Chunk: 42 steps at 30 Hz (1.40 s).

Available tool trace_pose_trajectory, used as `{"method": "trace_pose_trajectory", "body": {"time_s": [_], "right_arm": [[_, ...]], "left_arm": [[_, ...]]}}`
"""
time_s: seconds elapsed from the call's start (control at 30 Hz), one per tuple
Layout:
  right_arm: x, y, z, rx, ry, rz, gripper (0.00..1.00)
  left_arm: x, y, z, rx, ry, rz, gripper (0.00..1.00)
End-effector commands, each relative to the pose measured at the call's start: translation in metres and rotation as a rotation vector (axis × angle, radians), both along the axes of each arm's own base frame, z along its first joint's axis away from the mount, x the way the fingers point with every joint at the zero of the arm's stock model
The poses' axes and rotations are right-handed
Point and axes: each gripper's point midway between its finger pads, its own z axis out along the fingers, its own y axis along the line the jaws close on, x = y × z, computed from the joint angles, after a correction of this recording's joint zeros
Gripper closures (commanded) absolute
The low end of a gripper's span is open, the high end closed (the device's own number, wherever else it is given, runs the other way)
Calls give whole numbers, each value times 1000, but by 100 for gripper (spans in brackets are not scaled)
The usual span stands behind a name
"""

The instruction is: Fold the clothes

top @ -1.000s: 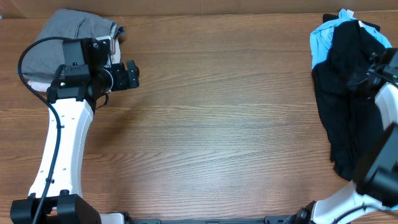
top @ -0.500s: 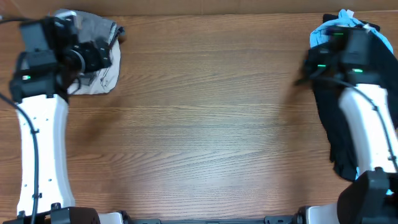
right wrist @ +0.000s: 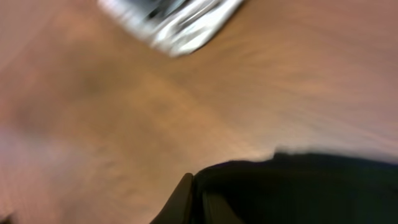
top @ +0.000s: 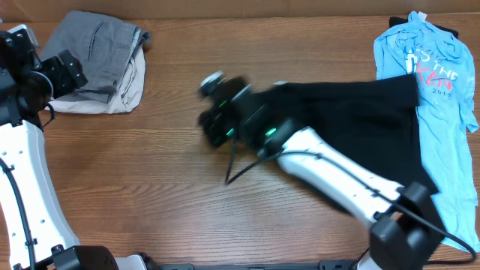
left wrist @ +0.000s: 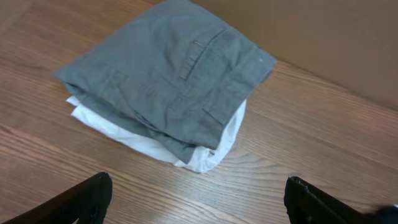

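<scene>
Nearest the robot's base, the right arm (top: 337,184) reaches across the table (top: 150,180) from the lower right corner, where its base is cut off by the frame, and a thin dark cable (top: 241,163) trails beneath it. At mid-table the right gripper (top: 219,116) is smeared by motion in the overhead view, so its fingers cannot be picked out there. The right wrist view, also blurred, shows a finger (right wrist: 181,198) pressed against dark cloth, and the jaws are clamped together on the black garment (top: 352,112). That garment lies stretched from the gripper toward the right side; whether it has sleeves or a label cannot be made out. A pale streaked shape (right wrist: 168,22) at the top of the wrist view is too blurred to identify. Further right the light-blue T-shirt (top: 439,97) lies flat with printed lettering up, its left edge under the black cloth and its right edge at the frame's border. A dark strip (top: 447,31) peeks out behind its collar, too little to name. At the far left, the left gripper (left wrist: 198,183) hangs with its jaws wide apart and holds nothing, only its tips showing at the lower corners. Just beyond it a folded grey garment (left wrist: 174,74) sits on a cream piece (left wrist: 211,149), which shows only at the edges.
</scene>
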Motion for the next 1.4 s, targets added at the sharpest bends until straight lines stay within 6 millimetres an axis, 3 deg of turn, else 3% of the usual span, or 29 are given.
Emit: {"method": "trace_pose_trajectory", "body": {"time_s": [0.0,0.2,0.3,0.4,0.5,0.53,0.57,0.63,0.73,0.83,0.93,1.1,1.2,1.37], "right_arm": [[-35,33,11,49,16,111,91],[-83,53,35,137,71,280,77],[-85,45,54,162,53,287,69],[-71,23,78,170,5,223,55],[-35,-26,97,140,-33,30,41],[-16,-55,100,115,-38,-79,37],[-6,-72,101,100,-37,-138,34],[24,-127,97,56,-16,-316,26],[52,-193,81,17,51,-480,25],[67,-235,62,-11,115,-551,27],[75,-259,39,-76,148,-565,26],[85,-293,22,-82,211,-662,23],[91,-315,23,-77,201,-718,22],[100,-362,12,-108,210,-841,23]], "left_arm": [[-1,7,11,30,-21,4,9],[-2,11,11,51,-15,14,5],[-2,11,11,51,-16,14,4],[-2,11,11,52,-16,14,3],[-2,10,11,48,-17,9,2],[-1,9,11,45,-18,4,2],[-1,7,11,42,-19,-1,2],[1,3,11,38,-20,-13,2],[5,-9,11,35,-23,-53,2],[11,-29,12,46,-24,-120,2],[18,-58,10,61,-21,-208,3],[32,-144,-1,114,-7,-486,3],[42,-197,-20,156,17,-642,2],[55,-249,-66,149,93,-753,5]]}}
